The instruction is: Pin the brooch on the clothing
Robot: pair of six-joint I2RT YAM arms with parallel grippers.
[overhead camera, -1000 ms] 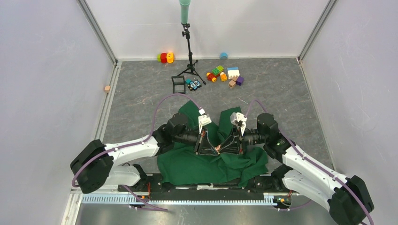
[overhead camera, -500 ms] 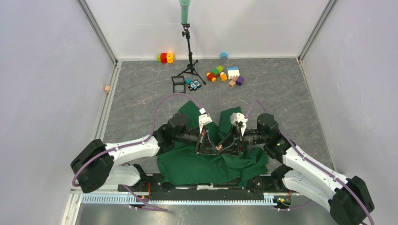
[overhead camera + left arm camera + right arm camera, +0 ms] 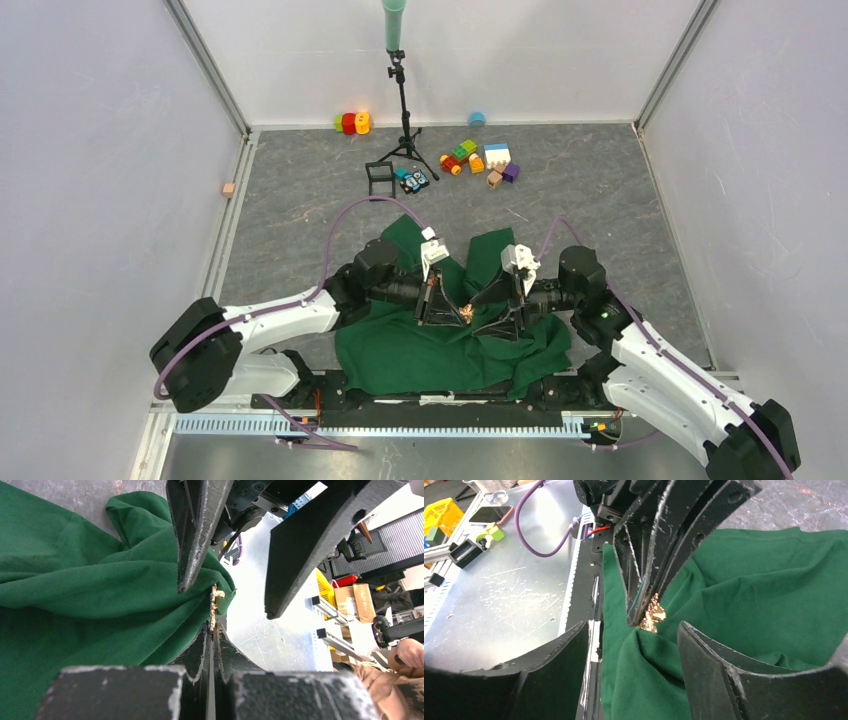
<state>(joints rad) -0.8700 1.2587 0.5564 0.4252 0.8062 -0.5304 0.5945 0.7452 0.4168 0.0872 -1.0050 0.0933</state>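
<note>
The clothing (image 3: 420, 352) is a dark green T-shirt crumpled on the table between my two arms, also seen in the wrist views (image 3: 75, 580) (image 3: 764, 580). The brooch (image 3: 465, 314) (image 3: 651, 615) is a tiny glittering gold-and-pale piece against a raised fold of the fabric. My left gripper (image 3: 460, 318) (image 3: 212, 627) is shut on the brooch (image 3: 216, 600) at its tips, and I cannot tell whether fabric is pinched with it. Facing it, my right gripper (image 3: 490, 318) (image 3: 634, 627) is open, its fingers standing either side of the green fold and touching nothing.
A black tripod stand (image 3: 403, 110) rises at the back centre. Coloured toy blocks (image 3: 478, 158) lie behind the shirt, with red and yellow toys (image 3: 352, 122) by the back wall. A small wooden cube (image 3: 229, 189) sits at the left wall. White walls enclose the table.
My right gripper has opened wide, let go at the brooch and shifted only slightly to the right. The left gripper stays shut in place at the fold.
</note>
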